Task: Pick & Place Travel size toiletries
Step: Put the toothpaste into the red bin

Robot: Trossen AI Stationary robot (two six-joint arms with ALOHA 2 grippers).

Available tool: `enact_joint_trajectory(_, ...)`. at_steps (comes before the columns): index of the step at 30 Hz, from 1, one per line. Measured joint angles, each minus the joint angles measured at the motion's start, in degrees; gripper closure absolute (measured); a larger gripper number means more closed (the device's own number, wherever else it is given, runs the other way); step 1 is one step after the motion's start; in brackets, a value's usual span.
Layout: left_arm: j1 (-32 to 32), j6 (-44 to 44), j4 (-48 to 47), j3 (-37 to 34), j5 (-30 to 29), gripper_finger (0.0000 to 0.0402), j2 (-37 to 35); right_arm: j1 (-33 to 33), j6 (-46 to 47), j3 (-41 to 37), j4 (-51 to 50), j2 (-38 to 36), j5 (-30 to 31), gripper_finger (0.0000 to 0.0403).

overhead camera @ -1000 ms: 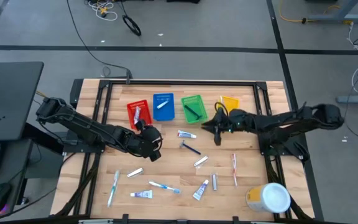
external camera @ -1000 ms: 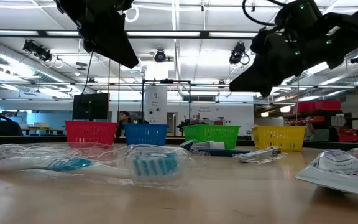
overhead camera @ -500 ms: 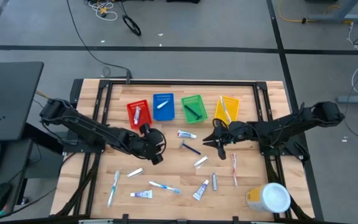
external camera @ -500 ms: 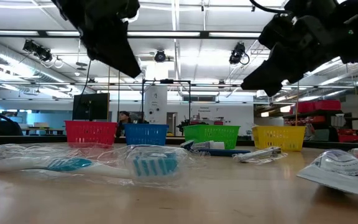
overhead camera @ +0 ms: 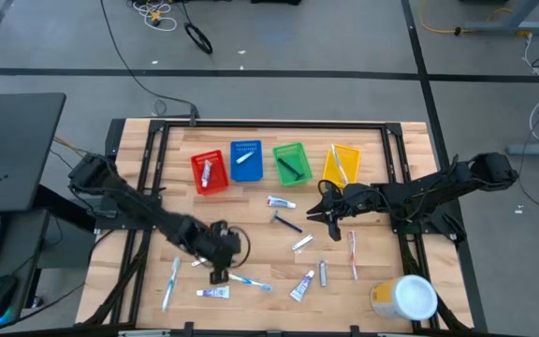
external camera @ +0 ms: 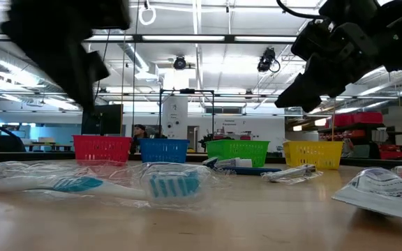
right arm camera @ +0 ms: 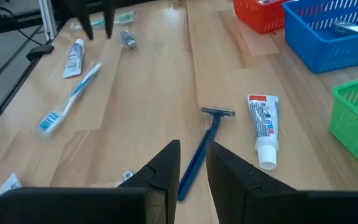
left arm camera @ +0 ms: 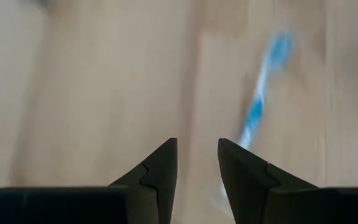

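Note:
Small toiletries lie scattered on the wooden table: a toothpaste tube (overhead camera: 282, 202), a blue razor (overhead camera: 287, 223), a pink toothbrush (overhead camera: 353, 255) and a blue-and-white toothbrush (overhead camera: 248, 281). My left gripper (overhead camera: 219, 273) hangs open and empty just left of the blue-and-white toothbrush (left arm camera: 260, 106), which lies flat ahead of its fingers. My right gripper (overhead camera: 324, 215) is open by a narrow gap and empty, above the table right of the blue razor (right arm camera: 204, 140) and the toothpaste tube (right arm camera: 263, 127).
Red (overhead camera: 209, 172), blue (overhead camera: 246, 161), green (overhead camera: 290, 163) and yellow (overhead camera: 342, 163) bins stand in a row at the far side, each holding items. A white-lidded yellow tub (overhead camera: 405, 298) stands at the near right corner. More tubes and brushes lie along the near edge (overhead camera: 212, 293).
My left gripper has swung from beside the red bin toward the table's near edge and gone down, fast enough to blur, ending beside the blue-and-white toothbrush. My right gripper has drawn back from the yellow bin toward the near side, then kept still.

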Motion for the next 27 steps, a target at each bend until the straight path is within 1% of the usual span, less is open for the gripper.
enact_joint_trajectory(3,-3.49,-5.16,-0.03,-0.01,0.19,0.0275,2.33,0.0,0.01,0.0,-0.72,0.0,0.0,0.0317)
enact_joint_trajectory(11,-10.44,-18.52,0.45,0.0,3.36,0.0274,3.07,0.0,0.0,0.0,-1.93,0.0,0.02,0.0317)
enact_joint_trajectory(13,-12.18,-20.87,0.39,0.0,4.6,0.0269,3.28,0.0,-0.17,0.0,-2.12,0.0,0.02,0.0317)
enact_joint_trajectory(16,-14.81,-24.13,0.19,0.0,4.55,0.0251,3.3,0.0,-0.69,0.0,-2.1,0.0,0.04,0.0317)
enact_joint_trajectory(19,-17.0,-24.83,0.07,0.0,3.99,0.0227,3.3,0.0,-0.9,0.0,-2.1,0.0,0.05,0.0317)
enact_joint_trajectory(23,-18.97,-22.57,-0.08,0.0,2.07,0.0196,3.3,0.0,-0.93,0.0,-2.1,0.0,0.07,0.0317)
enact_joint_trajectory(27,-19.89,-21.37,-2.15,0.0,-1.16,0.0179,3.3,0.0,-3.04,0.0,-2.08,0.0,0.09,0.0317)
